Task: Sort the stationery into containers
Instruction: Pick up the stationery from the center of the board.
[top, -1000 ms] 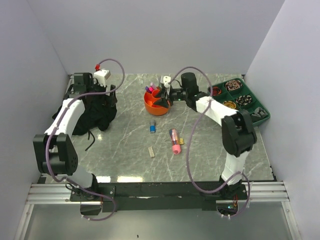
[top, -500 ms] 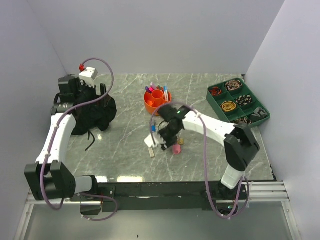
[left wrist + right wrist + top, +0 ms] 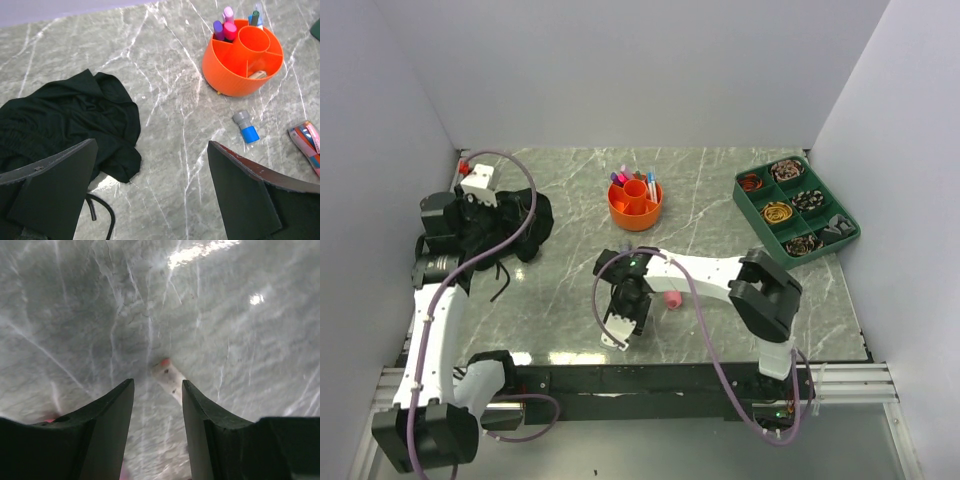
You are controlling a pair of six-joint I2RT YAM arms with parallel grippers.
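Observation:
The round orange holder stands at the back middle with several pens and markers upright in its ring compartments; it also shows in the left wrist view. My right gripper points down at the table, open, its jaws on either side of a small white eraser with a red end. A pink marker lies just to its right. A small blue-and-grey piece lies in front of the holder. My left gripper is open and empty above the black cloth.
A dark green compartment tray with coiled items stands at the back right. The black cloth bundle with a loose cord lies at the left. White walls close the table on three sides.
My right arm has swung from the orange holder down to the front middle of the table and stands over the eraser. My left arm has drawn back toward the near left.

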